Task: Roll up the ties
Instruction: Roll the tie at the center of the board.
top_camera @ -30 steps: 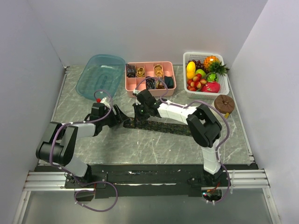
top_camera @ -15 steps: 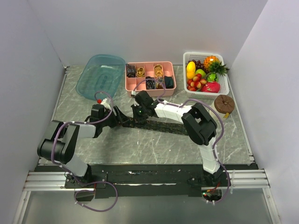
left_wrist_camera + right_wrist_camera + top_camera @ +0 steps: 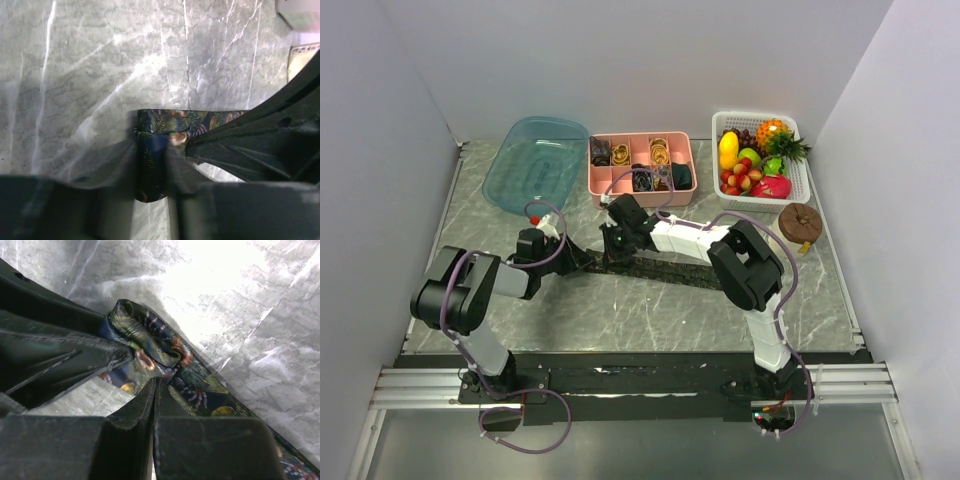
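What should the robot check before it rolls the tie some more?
1. End of tie squeezed between left fingers: ok.
2. Tips of shut right fingers at the fold: ok.
3. Cloth really pinched by right fingers: cannot tell.
4. Rest of tie stretched out on table: ok.
5. Two arms not bumping each other: cannot tell.

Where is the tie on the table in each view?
Top external: tie is a dark strip lying left to right at mid-table.
Left wrist: tie sits at frame centre, its end folded.
Right wrist: tie sits at centre, bunched, and runs off to the bottom right.
Shared landmark: the marble table under it in all three.
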Motion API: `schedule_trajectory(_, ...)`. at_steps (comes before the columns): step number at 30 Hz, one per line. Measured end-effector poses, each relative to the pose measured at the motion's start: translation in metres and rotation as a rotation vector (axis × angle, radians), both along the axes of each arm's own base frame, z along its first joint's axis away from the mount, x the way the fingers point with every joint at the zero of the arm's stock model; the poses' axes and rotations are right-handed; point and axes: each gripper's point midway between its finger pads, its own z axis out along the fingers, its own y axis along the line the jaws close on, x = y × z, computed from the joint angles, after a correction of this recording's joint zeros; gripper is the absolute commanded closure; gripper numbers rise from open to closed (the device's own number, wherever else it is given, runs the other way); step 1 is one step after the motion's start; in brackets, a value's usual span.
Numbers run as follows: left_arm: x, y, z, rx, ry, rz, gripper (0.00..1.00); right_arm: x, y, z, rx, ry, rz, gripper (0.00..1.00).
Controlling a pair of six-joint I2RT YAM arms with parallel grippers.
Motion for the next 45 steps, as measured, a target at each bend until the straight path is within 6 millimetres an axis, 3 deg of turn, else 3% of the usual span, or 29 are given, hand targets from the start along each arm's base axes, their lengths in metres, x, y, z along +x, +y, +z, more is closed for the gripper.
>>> schedule_trajectory(3, 0.000, -0.002, -0.001, -0.015, -0.003, -0.007, 0.99, 0.000, 0.001, 0.000, 0.003, 0.001, 0.002, 1.00)
schedule_trajectory(11, 0.001, -0.002, 0.001, -0.002, -0.001, -0.013, 0.99, 0.002, 0.006, -0.003, 0.012, 0.013, 0.010, 1.00)
schedule_trajectory(20, 0.008, 0.000, 0.017, 0.152, 0.008, -0.013, 0.99, 0.008, 0.014, -0.003, 0.037, 0.015, 0.015, 1.00)
schedule_trajectory(36, 0.013, -0.023, 0.031, 0.503, 0.005, -0.028, 0.99, 0.016, 0.015, -0.010, 0.171, 0.074, -0.037, 1.00)
schedule_trajectory(45, 0.011, -0.042, 0.028, 0.677, 0.003, -0.021, 0.99, 0.015, 0.010, -0.014, 0.272, 0.141, -0.074, 1.00)
